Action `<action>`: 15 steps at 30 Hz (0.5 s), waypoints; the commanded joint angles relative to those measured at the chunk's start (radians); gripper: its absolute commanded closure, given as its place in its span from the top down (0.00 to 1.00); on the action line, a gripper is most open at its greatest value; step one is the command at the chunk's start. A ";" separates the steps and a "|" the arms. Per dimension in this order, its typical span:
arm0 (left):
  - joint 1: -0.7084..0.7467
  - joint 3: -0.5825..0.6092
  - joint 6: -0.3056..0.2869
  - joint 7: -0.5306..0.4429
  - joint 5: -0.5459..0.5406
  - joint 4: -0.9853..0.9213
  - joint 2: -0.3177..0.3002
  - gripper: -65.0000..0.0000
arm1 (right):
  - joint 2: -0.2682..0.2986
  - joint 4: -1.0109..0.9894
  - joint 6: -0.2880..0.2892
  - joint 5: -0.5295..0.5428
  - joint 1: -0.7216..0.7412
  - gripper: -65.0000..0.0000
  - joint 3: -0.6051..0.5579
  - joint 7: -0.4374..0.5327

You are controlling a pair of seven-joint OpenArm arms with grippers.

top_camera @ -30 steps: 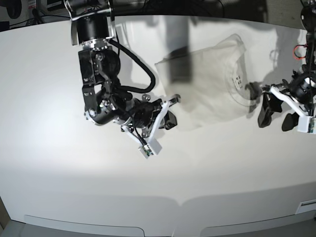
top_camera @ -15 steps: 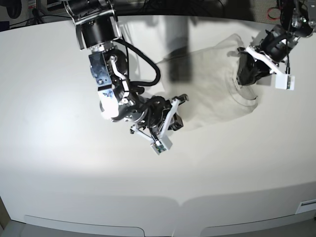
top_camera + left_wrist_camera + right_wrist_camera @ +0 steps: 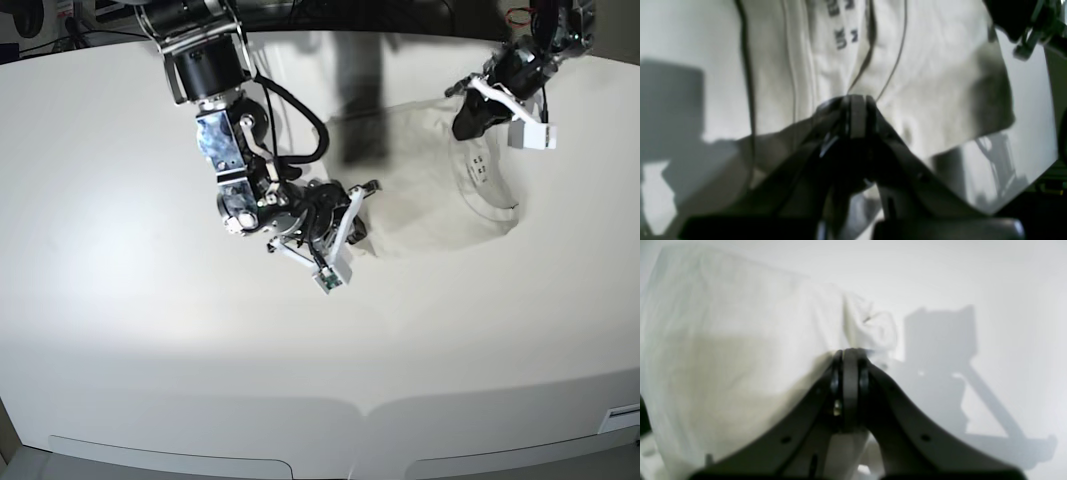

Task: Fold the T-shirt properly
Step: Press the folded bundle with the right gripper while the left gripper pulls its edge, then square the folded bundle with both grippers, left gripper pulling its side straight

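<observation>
The T-shirt (image 3: 430, 190) lies on the white table (image 3: 150, 330) toward one o'clock of the base view, its long axis running from about eight o'clock to two o'clock. Each arm has one end of that axis. The right gripper (image 3: 358, 228) sits at the shirt's eight o'clock end; in its wrist view the jaws are pressed together on the cloth edge (image 3: 853, 350), with fabric draping off to nine o'clock. The left gripper (image 3: 468, 118) is at the two o'clock end by the neckline; its wrist view shows the jaws closed on a fold of fabric (image 3: 857, 100) just below the printed size marking (image 3: 843, 36).

Judging from this, the coming fold depends on the two pinched ends being carried along or across that line together, each arm already at its own end.

The lifted cloth near the left gripper hides what lies under it. Both wrist views are blurred, so the number of layers pinched cannot be told. Sleeves and hem are hard to pick out in the base view.
</observation>
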 commanded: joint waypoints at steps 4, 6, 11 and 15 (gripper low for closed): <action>-0.079 -0.004 0.046 -0.001 0.173 -0.074 -0.006 0.00 | 0.004 0.016 0.041 0.021 -0.002 0.00 0.000 -0.058; -0.118 -0.004 0.064 -0.014 0.228 -0.097 -0.010 0.00 | 0.005 0.026 0.043 0.020 -0.024 0.00 0.000 -0.077; -0.190 -0.005 0.077 -0.022 0.309 -0.113 -0.037 0.00 | 0.044 0.158 0.052 0.020 -0.133 0.00 0.000 -0.077; -0.241 -0.005 0.077 -0.025 0.307 -0.113 -0.072 0.00 | 0.068 0.299 0.051 0.020 -0.240 0.00 0.000 -0.092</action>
